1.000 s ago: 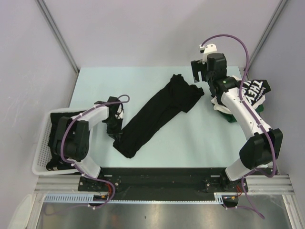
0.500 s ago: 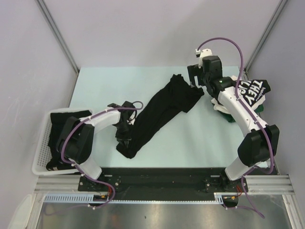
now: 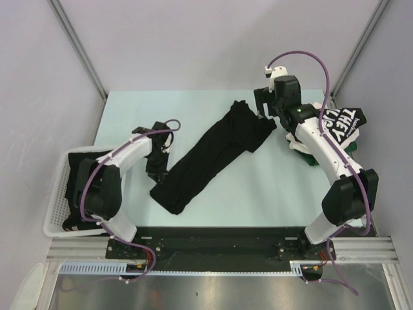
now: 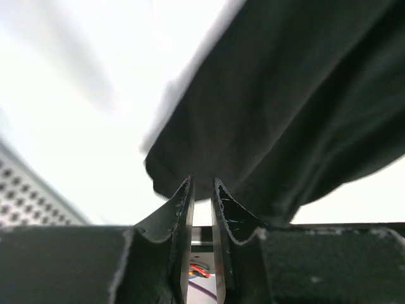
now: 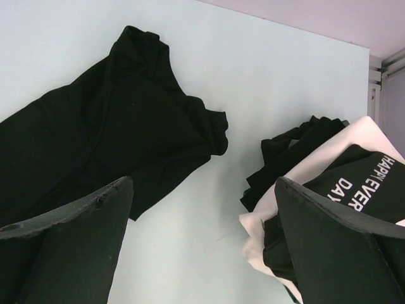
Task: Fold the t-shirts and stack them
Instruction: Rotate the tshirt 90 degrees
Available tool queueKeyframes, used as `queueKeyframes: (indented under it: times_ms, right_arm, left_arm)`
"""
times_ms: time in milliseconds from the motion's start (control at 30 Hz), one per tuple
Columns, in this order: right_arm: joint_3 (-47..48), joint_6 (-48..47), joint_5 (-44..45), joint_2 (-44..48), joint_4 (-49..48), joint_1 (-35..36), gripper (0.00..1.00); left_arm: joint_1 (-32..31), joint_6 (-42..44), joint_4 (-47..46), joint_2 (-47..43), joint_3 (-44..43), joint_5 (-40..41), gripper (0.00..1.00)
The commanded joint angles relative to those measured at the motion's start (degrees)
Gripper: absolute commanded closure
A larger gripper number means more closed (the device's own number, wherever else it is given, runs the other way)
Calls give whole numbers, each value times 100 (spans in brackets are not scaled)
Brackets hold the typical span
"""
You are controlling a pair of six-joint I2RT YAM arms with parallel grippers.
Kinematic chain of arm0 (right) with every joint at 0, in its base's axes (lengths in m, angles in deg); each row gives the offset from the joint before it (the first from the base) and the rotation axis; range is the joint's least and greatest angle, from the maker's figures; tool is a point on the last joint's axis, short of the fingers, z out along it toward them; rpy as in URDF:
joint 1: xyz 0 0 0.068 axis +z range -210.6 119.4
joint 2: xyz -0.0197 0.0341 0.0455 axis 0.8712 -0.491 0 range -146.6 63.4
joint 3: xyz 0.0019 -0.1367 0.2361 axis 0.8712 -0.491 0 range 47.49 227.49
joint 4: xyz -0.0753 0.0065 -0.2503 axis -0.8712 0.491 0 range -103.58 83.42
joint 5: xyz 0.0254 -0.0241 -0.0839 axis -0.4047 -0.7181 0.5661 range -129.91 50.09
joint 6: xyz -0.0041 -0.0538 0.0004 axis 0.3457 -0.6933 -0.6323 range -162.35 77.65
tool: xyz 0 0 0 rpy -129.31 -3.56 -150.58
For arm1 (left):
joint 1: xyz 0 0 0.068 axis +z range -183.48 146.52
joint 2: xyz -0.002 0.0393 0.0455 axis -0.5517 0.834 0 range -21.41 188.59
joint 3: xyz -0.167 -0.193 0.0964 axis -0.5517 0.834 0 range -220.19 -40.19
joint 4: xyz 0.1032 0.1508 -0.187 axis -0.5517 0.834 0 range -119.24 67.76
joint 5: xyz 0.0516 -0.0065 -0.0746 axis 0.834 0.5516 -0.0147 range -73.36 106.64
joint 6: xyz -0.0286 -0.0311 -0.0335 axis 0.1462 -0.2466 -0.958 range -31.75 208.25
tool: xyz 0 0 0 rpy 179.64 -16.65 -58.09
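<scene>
- Left claw [image 3: 157, 169]: half a second ago it was reaching in over the lower end of the long black t-shirt [image 3: 206, 155]. It is now drawn back toward the basket [image 3: 55, 213] side. The shirt's lower end has shifted left with it and lies a little wider on the counter [image 3: 161, 110].
- Left wrist view: jaws pinched almost shut, only a sliver between them, tips right at the hem. You cannot tell from here whether cloth is actually caught.
- Right claw [image 3: 261, 106]: spread wide, holding nothing. It dropped toward the shirt's far sleeve end a second ago and has stayed there, hovering just beside the stack of folded shirts [image 3: 335, 126].
- Shirt: stretched diagonally across the counter as a long narrow band, near end by your left arm, far end by your right.
- Reading: this looks like tugging the band straight, not a fold yet. Your next fold probably needs the far end pinned or gripped first. The right claw is placed for that but not committed.
- More dark cloth waits in the basket.
</scene>
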Motion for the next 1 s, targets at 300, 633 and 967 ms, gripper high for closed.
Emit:
queueKeyframes:
  times_ms: [300,633,967]
  right_arm:
    - [151,278,-312,117,6,-2,0]
    - [-33,1595,-1656,12,893,806,0]
    - [-1377,2703,-1903,-32,463,1992,0]
  left_arm:
    - [762,490,80,69,-240,28,81]
    - [613,201,80,-431,-135,-430,62]
    - [622,78,273,-1056,-266,254,47]
